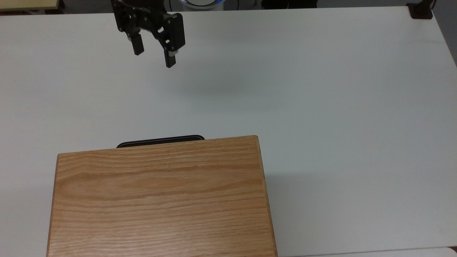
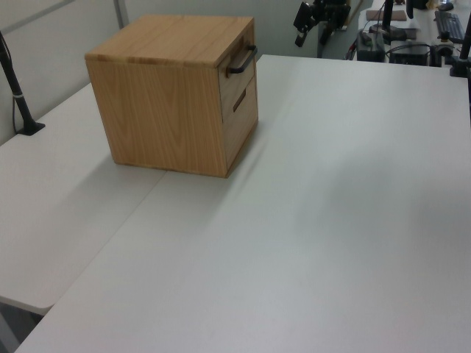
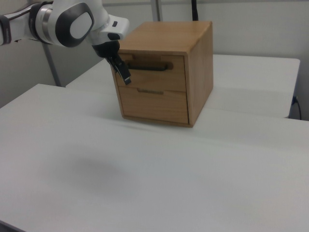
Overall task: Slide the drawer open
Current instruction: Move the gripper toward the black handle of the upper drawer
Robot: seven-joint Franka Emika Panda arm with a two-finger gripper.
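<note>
Gripper [image 1: 154, 56] hangs above white tabletop [image 1: 321, 89] near far edge in top view, fingers spread apart, holding nothing. Drawer [image 3: 152, 67] sits closed in upper slot of oak cabinet [image 1: 160, 200], black bar handle [image 1: 160, 140] peeking past cabinet top's far edge in top view. Gripper well apart from handle. Second drawer [image 3: 153, 103] below, also closed. Cabinet stands at top view's near left.
</note>
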